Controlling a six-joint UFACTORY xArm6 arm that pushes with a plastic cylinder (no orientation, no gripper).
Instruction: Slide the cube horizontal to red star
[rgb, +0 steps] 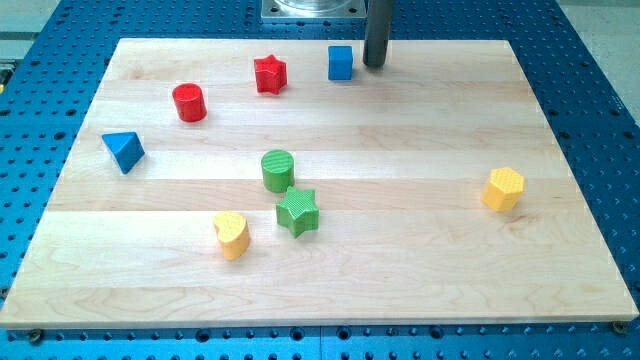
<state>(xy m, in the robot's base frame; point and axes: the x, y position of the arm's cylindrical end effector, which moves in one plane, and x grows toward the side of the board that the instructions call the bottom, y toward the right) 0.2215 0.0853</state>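
Camera view shows a pale wooden board (400, 200) lying on a blue perforated table (600, 60), with the straight dark rod coming down near the view's top. My tip (375, 65) rests on the board just to the view's right of the blue cube (340, 62), close beside it; whether the two touch I cannot tell. There are no fingers on this rig, so nothing is open, closed or held: the rod can only push.

The relation that matters is a single line. The blue cube lies to the view's left of my tip, and the red star-shaped block (270, 73) lies further left again, near the cube but apart from it. Tip, cube and star stand almost in a row across the view's top, the star sitting a touch lower than the cube. In my judgement the cube is already close to level with the star, and a leftward push from where the tip stands would carry it along that row towards the star; the risk is driving it into the star.

Other blocks stand well away: a red cylinder (188, 102), a blue triangular block (124, 150), a green cylinder (278, 170), a green star (297, 211), a yellow heart-like block (232, 234) and a yellow block (503, 188) at the view's right. No containers are present.
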